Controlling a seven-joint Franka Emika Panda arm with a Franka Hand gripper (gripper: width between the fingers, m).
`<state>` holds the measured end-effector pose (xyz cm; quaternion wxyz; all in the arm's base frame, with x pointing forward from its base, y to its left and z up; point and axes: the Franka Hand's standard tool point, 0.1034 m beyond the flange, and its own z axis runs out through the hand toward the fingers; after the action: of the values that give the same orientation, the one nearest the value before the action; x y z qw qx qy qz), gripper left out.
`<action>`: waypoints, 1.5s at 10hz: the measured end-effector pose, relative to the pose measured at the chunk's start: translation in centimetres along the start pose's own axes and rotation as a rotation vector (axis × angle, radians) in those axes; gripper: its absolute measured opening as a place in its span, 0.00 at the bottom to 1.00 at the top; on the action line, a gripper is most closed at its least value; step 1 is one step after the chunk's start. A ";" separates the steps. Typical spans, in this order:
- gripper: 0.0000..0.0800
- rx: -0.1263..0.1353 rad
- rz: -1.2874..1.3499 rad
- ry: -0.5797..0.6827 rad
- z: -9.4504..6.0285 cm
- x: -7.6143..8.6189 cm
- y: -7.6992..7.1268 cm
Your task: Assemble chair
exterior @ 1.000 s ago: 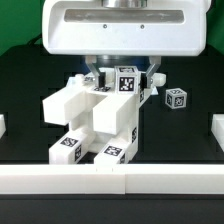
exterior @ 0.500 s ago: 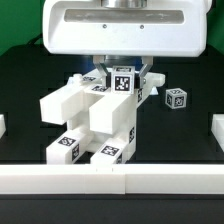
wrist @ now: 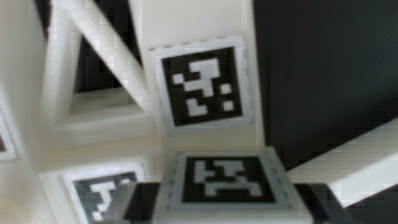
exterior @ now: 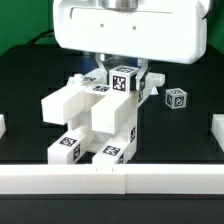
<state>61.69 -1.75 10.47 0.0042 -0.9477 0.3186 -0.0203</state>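
The chair (exterior: 96,118) stands mid-table as a cluster of glossy white blocks, with tagged ends facing the front. My gripper (exterior: 123,74) hangs over its rear top, shut on a white tagged block (exterior: 123,84) that rests against the cluster. In the wrist view the gripper (wrist: 222,203) has a dark finger (wrist: 153,200) pressed to each side of that tagged block (wrist: 221,180). Beyond it runs a white bar (wrist: 201,85) carrying another tag. A small loose tagged cube (exterior: 176,98) lies apart on the exterior view's right.
A low white rail (exterior: 110,181) runs along the front of the black table. Short white walls stand at the exterior view's left edge (exterior: 2,126) and right edge (exterior: 217,132). The arm's broad white housing (exterior: 130,25) fills the space above the chair.
The arm's housing has turned in place. The gripped block and the chair cluster stay almost where they were.
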 end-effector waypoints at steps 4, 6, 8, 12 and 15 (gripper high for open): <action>0.34 0.019 0.346 -0.012 0.0 -0.1 -0.2; 0.34 0.022 0.511 -0.017 0.0 -0.2 -0.3; 0.34 0.024 0.612 -0.021 0.0 -0.2 -0.4; 0.34 0.029 0.832 -0.031 0.0 -0.2 -0.4; 0.34 0.029 0.930 -0.034 0.0 -0.2 -0.5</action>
<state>61.78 -1.24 10.43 0.0310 -0.7042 0.7093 -0.0053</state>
